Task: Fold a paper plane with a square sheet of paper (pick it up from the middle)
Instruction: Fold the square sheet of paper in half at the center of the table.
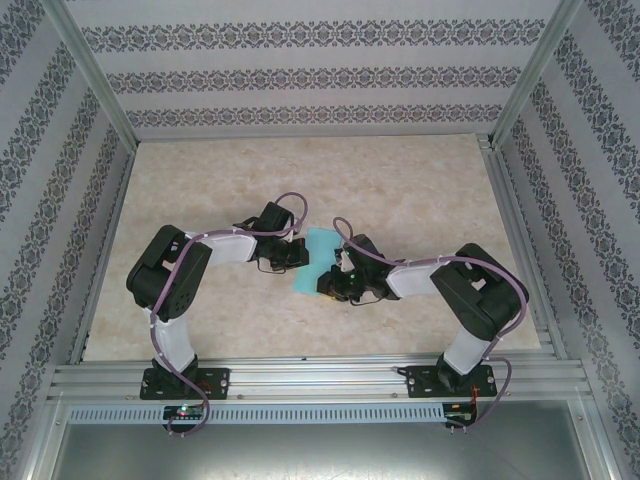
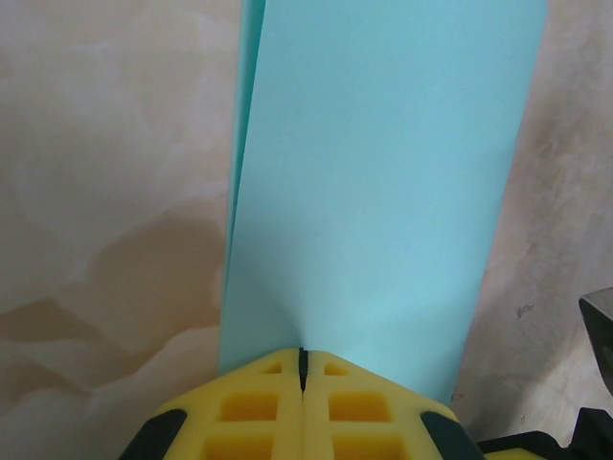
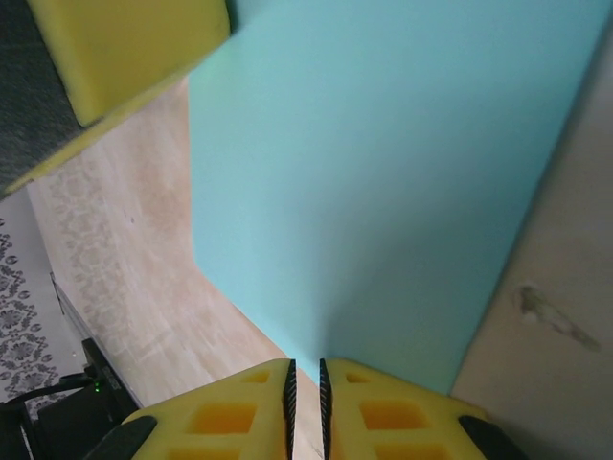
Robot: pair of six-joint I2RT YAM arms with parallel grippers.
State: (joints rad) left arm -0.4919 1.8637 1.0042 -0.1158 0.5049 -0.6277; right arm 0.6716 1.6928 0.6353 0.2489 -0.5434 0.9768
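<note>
The square sheet of paper point(image 1: 318, 250), plain teal, hangs above the table between my two grippers. It is doubled over, and two layers show along its left edge in the left wrist view. My left gripper point(image 2: 302, 353) is shut on the sheet's point(image 2: 383, 192) near edge, yellow pads pressed together; from above it point(image 1: 298, 256) sits at the sheet's left side. My right gripper point(image 3: 306, 364) stands at the opposite edge of the sheet point(image 3: 383, 172). Its jaws are a narrow slit apart and the table shows through the gap. From above it point(image 1: 336, 272) is at the sheet's lower right. No paper plane shape is visible.
The beige marbled tabletop point(image 1: 400, 180) lies under both arms. Aluminium rails point(image 1: 320, 375) run along the near edge and up the sides, with patterned walls behind them. A yellow finger of my left gripper point(image 3: 124, 48) is close in the right wrist view.
</note>
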